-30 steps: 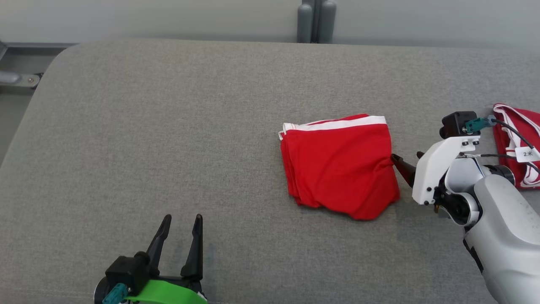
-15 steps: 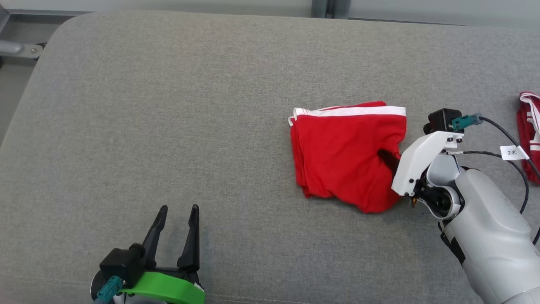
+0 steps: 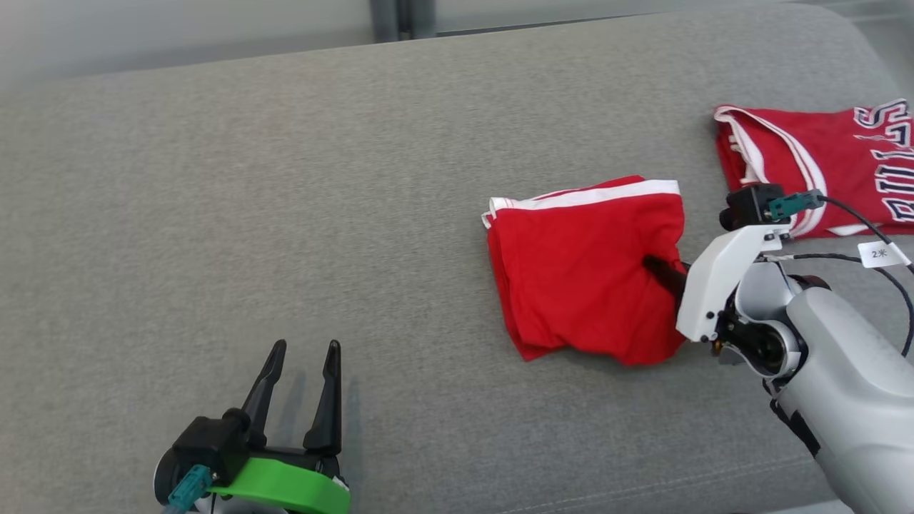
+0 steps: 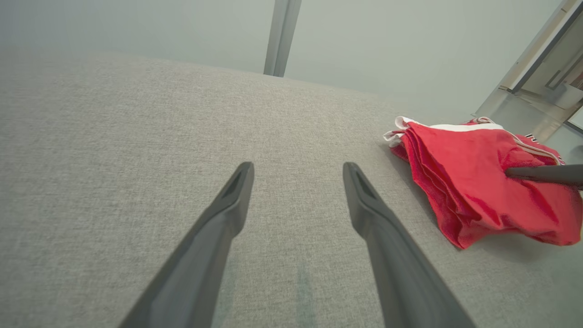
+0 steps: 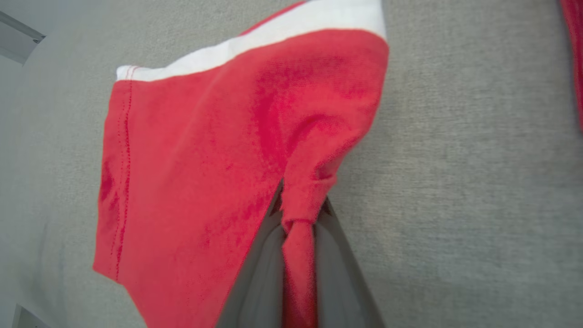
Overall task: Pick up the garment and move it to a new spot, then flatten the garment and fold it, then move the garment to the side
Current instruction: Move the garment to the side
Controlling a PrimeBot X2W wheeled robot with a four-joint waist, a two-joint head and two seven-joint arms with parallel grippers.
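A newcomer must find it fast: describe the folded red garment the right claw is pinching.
On the grey fabric cushion, look right of the middle, just left of the red Bulls jersey. The folded red garment is plain with a white band along its far edge, pinched by the right claw; the jersey carries lettering.

Work surface: grey woven upholstered cushion, rounded corner at upper right of head view. Stitched seam runs along its lower right edge. Weave is uniform in the left wrist view.

Second item: red jersey, upper right of head view, lying flat on the cushion. It has white trim along the armhole, and white-outlined lettering is cut off by the right frame edge. A sliver of its trim shows at right of the left wrist view.

Background: pale grey-green wall along top of frame. A grey vertical post stands against it at top centre, and also shows in the left wrist view. Metal-framed panel is at upper right there, details blurred.
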